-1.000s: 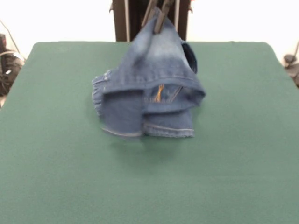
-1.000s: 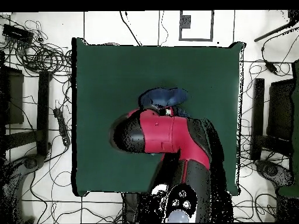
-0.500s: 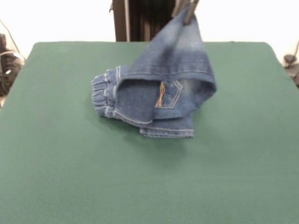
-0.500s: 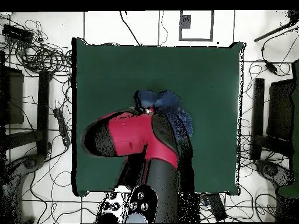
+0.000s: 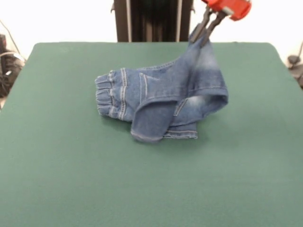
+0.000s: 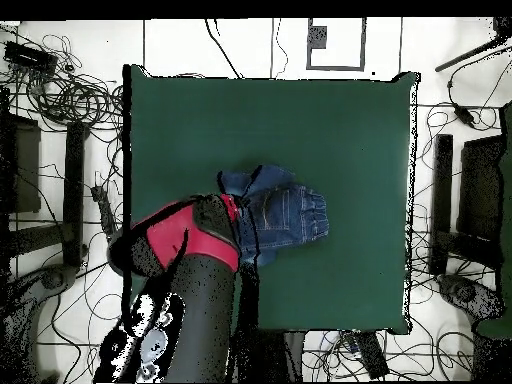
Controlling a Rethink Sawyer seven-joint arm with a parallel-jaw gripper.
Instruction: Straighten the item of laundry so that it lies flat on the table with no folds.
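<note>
Gripper (image 5: 204, 37) pinching one raised corner of jeans (image 5: 156, 101), rest crumpled (waistband sideways) on green table (image 5: 71, 179)

Front faces robot; overhead straight down; both share table (image 5: 57, 179).

My big red and black arm (image 6: 185, 260) reaches over the green table (image 6: 200, 130). It covers part of the little blue jeans (image 6: 285, 215). The jeans lie bunched up near the table's middle. Wires lie on the floor around it.
</note>
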